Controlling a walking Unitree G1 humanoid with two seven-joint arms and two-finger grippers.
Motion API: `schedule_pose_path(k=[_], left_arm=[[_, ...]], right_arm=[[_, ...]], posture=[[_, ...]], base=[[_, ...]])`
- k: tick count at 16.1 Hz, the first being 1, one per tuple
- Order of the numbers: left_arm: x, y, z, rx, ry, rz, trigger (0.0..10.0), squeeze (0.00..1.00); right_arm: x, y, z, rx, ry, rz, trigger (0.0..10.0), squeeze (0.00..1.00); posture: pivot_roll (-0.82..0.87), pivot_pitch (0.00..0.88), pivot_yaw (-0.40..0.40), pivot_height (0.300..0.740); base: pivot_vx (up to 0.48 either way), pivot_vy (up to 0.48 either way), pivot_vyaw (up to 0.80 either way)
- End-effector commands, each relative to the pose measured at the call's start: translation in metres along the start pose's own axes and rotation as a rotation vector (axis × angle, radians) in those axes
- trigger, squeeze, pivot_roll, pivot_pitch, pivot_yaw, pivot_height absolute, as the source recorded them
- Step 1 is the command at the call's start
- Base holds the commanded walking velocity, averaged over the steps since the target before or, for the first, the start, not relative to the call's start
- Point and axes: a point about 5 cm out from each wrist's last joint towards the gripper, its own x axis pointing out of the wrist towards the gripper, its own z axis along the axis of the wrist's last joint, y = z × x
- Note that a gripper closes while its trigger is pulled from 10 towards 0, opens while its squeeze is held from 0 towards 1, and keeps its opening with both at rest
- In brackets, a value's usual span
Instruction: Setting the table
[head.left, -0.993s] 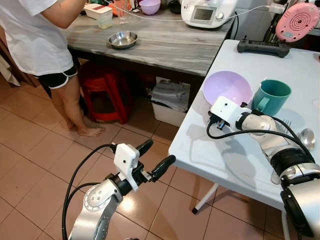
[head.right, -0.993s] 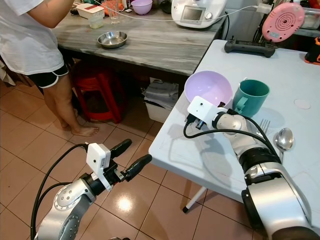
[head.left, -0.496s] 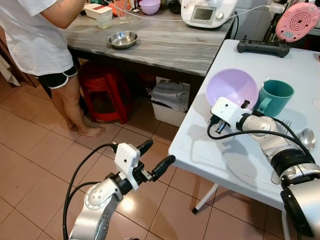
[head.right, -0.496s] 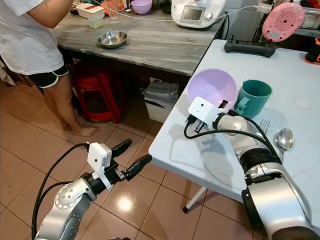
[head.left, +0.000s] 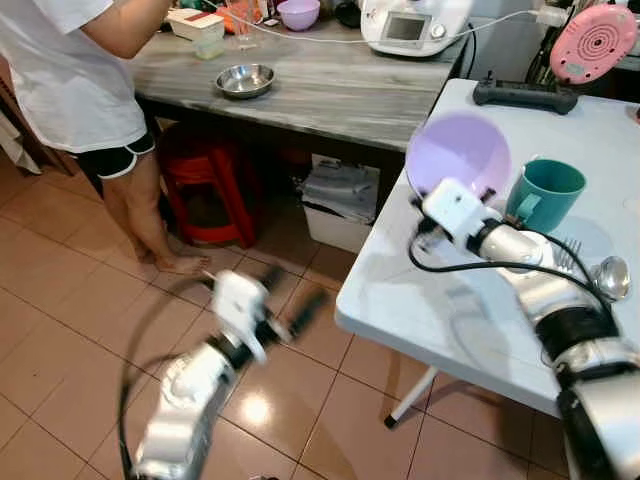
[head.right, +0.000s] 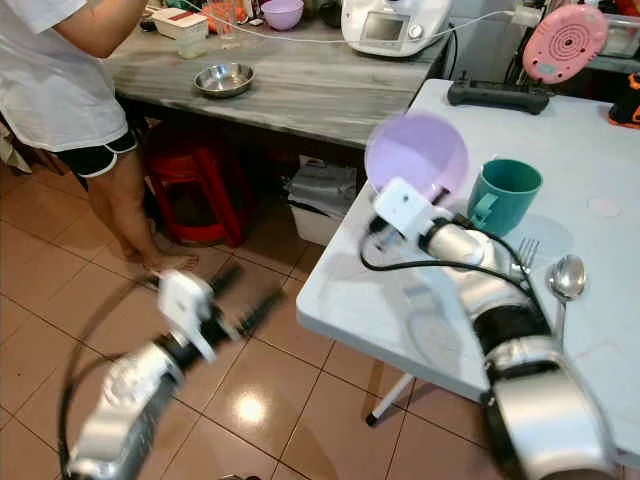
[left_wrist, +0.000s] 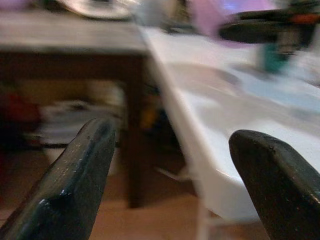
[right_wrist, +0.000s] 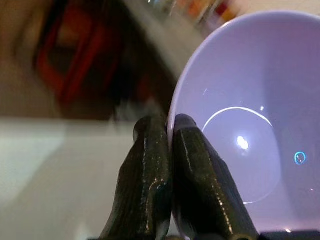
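Note:
A lilac bowl (head.left: 458, 150) hangs tilted on its side above the left edge of the white table (head.left: 420, 310). My right gripper (right_wrist: 169, 129) is shut on the bowl's rim, one finger inside and one outside. A teal mug (head.left: 545, 192) stands just right of the bowl. A fork (head.left: 566, 250) and a spoon (head.left: 611, 276) lie on the table nearer to me than the mug. My left gripper (left_wrist: 170, 165) is open and holds nothing. It hangs at about table height over the tiled floor left of the table and looks blurred (head.left: 292, 308).
A person (head.left: 80, 90) stands at the far left by a wooden counter (head.left: 330, 95) that carries a steel bowl (head.left: 245, 79) and a white appliance (head.left: 415, 24). A red stool (head.left: 205, 180) sits under the counter. A black power strip (head.left: 525, 93) lies at the table's far end.
My right gripper has lifted the lilac bowl off the table and tipped it onto its side. My left arm has swung left and is now blurred.

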Motion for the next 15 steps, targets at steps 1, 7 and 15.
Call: schedule_pose_path(k=[1,7,15], left_arm=[[-0.001,0.012,0.003,0.018,-0.013,0.083,10.0,0.00],[0.009,0.041,0.011,0.050,-0.036,0.304,10.0,0.00],[0.022,0.040,0.010,-0.016,-0.050,0.327,10.0,0.00]], right_arm=[[-0.001,-0.001,0.009,0.069,-0.069,-0.058,0.0,0.00],[-0.031,0.038,0.041,0.262,-0.244,-0.282,4.4,0.00],[-0.058,0.074,0.056,0.410,-0.190,-0.370,10.0,0.00]], posture=[[-0.08,0.039,0.090,0.740],[-0.11,0.015,0.120,0.740],[-0.13,0.012,0.126,0.740]], base=[[0.000,0.000,0.00],[0.000,0.000,0.00],[0.000,0.000,-0.18]])
